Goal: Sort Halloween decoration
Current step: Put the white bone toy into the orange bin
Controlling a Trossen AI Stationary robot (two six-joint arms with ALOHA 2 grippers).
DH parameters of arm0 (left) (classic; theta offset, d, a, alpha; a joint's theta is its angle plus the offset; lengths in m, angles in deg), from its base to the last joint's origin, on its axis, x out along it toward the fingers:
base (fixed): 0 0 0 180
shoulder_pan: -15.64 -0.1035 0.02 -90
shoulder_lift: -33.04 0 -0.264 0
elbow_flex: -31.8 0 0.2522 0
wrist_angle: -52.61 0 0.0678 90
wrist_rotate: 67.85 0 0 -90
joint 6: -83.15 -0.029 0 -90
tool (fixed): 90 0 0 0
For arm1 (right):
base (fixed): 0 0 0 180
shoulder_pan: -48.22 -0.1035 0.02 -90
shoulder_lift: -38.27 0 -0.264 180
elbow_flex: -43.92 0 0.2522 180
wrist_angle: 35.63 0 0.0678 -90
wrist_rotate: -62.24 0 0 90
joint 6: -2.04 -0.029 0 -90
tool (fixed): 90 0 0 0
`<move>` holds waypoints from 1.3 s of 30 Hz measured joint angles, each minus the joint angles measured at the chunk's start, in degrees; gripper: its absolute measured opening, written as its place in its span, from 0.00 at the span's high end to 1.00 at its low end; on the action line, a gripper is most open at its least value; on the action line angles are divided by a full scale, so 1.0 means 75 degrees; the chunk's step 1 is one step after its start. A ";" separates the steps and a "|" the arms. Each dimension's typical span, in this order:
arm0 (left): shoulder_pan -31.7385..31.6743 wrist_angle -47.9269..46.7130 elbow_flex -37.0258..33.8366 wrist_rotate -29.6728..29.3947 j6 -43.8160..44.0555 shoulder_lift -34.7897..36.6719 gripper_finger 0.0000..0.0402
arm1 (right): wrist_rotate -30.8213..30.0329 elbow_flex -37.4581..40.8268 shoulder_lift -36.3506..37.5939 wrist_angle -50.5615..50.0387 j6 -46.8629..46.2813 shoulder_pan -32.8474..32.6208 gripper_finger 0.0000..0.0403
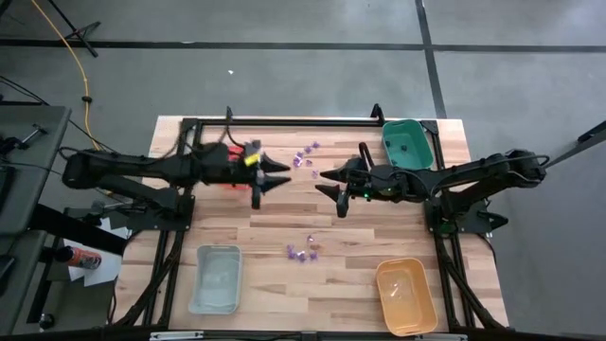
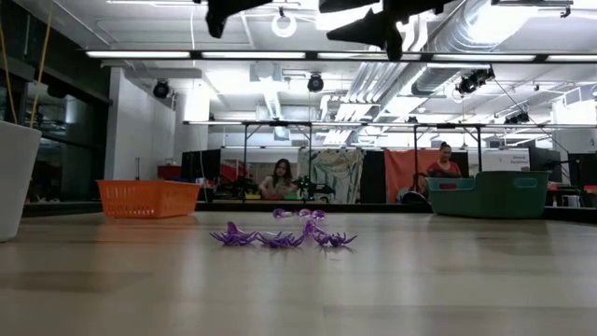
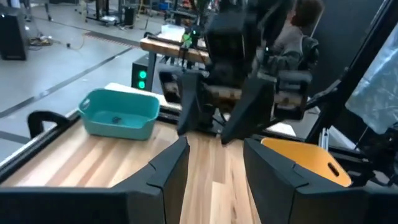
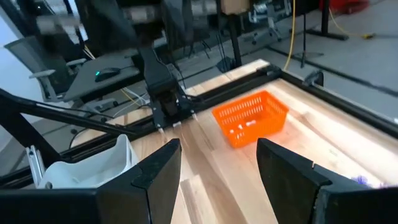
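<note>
Purple Halloween decoration pieces [image 1: 305,156] lie in two small clusters on the wooden table [image 1: 350,237], one between the arms, one nearer the pale blue tray [image 1: 216,278]. Above mid-table the left gripper [image 1: 275,173] and right gripper [image 1: 327,181] face each other, fingers apart, both empty.

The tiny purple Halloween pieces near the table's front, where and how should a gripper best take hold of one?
Take an outer piece of the tiny purple Halloween pieces, gripping its raised middle from straight above. In the low view they lie low and flat with thin legs splayed out, so a sideways approach would probably push them along the wooden table.
</note>
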 joint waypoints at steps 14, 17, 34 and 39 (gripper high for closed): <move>0.0173 0.1314 -0.0003 -0.0074 -0.0134 -0.1226 0.64 | 0.0589 0.0003 -0.0003 0.0418 0.0332 -0.0003 0.49; 0.0115 0.1287 -0.0003 -0.0226 -0.0206 -0.1226 0.64 | 0.0587 0.0003 -0.0003 0.0418 0.0330 -0.0003 0.49; -0.3045 -0.3883 0.2627 0.0581 0.1556 -0.4696 0.64 | 0.0571 0.0003 -0.0003 0.0188 -0.0985 0.0035 0.49; -0.3444 -0.4660 0.3418 0.0602 0.1754 -0.5789 0.64 | 0.0571 0.0003 -0.0003 -0.0032 -0.1511 0.0035 0.49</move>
